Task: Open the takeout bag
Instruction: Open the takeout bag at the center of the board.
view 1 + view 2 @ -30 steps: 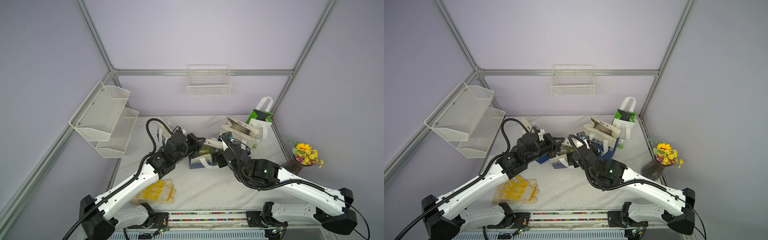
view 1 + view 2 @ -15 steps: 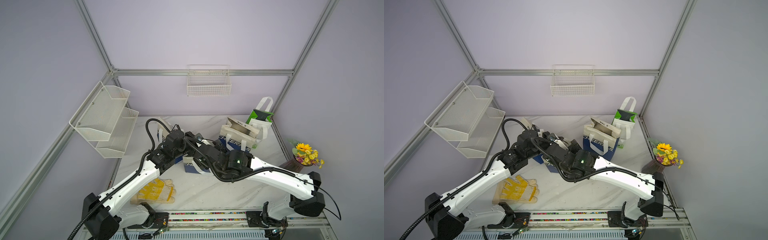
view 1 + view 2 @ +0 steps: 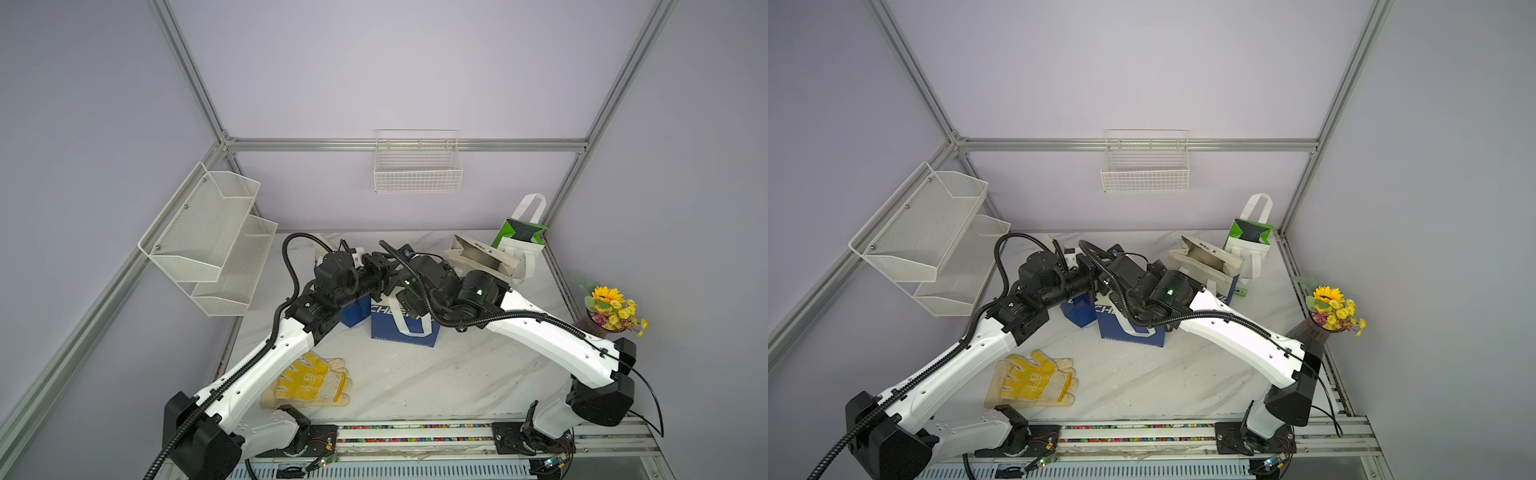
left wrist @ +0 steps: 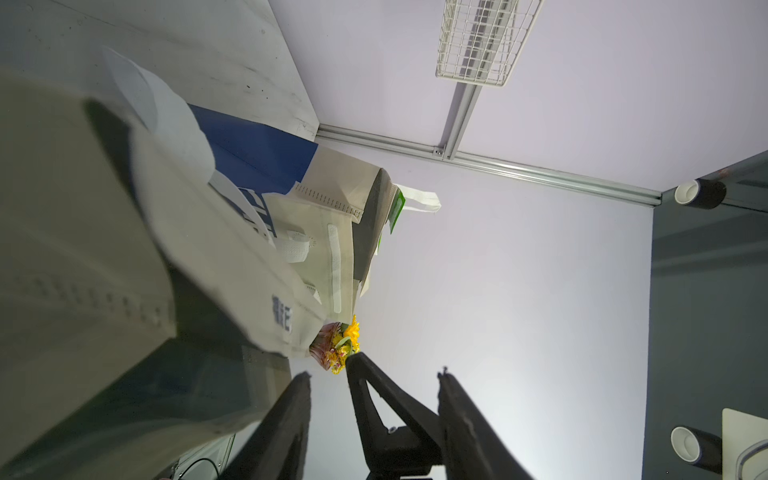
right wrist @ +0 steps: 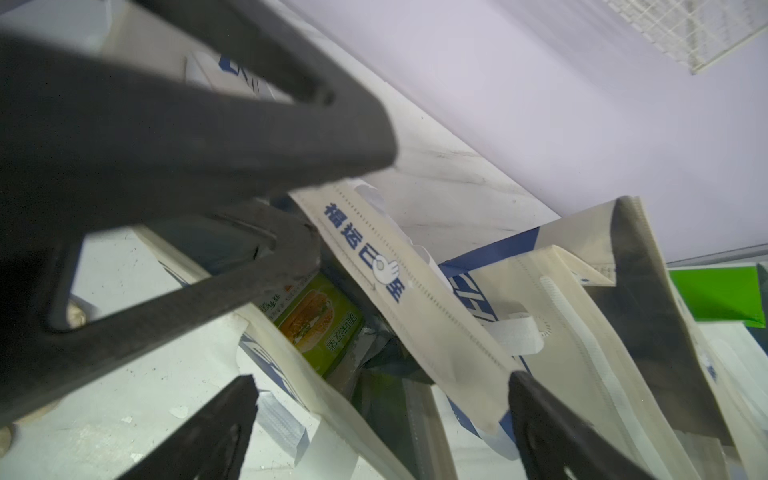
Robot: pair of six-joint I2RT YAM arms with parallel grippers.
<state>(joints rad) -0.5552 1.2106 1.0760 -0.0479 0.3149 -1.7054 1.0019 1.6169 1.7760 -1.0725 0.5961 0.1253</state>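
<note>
One blue takeout bag (image 3: 415,337) stands upright, mouth skyward, its width running across my worktop (image 3: 419,384); my left pincer (image 3: 386,275) and right pincer (image 5: 382,380) both gape, gripping nothing.

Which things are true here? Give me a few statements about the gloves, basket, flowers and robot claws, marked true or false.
1. Yellow gloves lie on the table near its front edge. True.
2. The wire basket on the back wall holds a bag. False: it is empty.
3. The right gripper is open. True.
4. The flowers stand at the table's left edge. False: they stand at its right edge.
</note>
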